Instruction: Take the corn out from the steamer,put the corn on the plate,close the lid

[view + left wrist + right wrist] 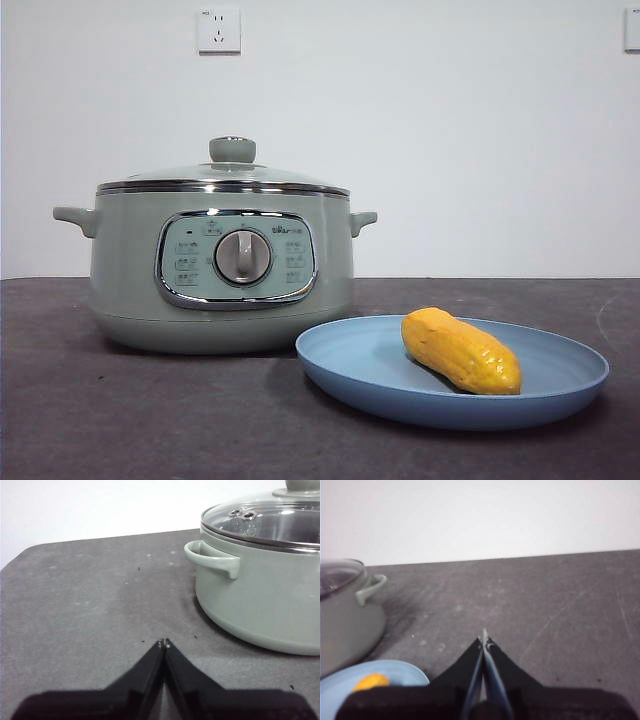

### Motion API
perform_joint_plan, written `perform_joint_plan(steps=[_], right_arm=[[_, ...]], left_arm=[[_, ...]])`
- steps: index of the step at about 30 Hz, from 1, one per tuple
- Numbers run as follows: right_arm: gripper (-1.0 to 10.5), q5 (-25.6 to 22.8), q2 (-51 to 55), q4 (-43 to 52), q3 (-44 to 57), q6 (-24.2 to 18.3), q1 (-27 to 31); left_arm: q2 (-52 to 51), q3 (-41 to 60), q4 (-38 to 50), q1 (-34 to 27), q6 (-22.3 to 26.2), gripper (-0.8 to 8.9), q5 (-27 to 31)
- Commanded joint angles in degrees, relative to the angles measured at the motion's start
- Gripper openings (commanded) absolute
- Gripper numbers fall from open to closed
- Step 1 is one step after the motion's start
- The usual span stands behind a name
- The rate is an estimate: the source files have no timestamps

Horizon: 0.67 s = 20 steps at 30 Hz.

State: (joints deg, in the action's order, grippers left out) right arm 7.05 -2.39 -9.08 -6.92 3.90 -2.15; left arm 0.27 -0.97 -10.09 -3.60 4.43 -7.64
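The corn lies on its side in the plate, lower right of the front view, slanting from upper left down to lower right, glossy and orange-yellow. The plate rests flat on the dark bench, its left rim just in front of the steamer's base. And the steamer stands left of centre, control panel and dial facing us, a small handle poking out each side. The lid is down on it, chrome rim seated all the way round, green knob up top.

Over to the left wrist view: the left end effector has its two black jaws pressed together, tips touching, gripping nothing, low over bare bench with the steamer off to the upper right, glass lid in place.

Right wrist view now: the right end effector is likewise closed and empty. The plate and a sliver of corn peek in at lower left, the steamer above them.
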Motion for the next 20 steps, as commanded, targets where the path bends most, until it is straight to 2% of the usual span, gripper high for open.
perform_joint_plan(steps=[1,10,20], right_arm=[[0.0,-0.1,1.1,0.9,2.0,0.8,0.3],[0.0,0.1,2.3,-0.5,6.6,3.6,0.3],[0.0,0.0,2.3,-0.7,6.6,4.6,0.3]], left_arm=[[-0.1,0.8,0.2,-0.2,-0.4,-0.04,0.0],[-0.1,0.8,0.2,-0.2,-0.4,-0.04,0.0],[-0.1,0.8,0.2,-0.2,-0.4,-0.04,0.0]])
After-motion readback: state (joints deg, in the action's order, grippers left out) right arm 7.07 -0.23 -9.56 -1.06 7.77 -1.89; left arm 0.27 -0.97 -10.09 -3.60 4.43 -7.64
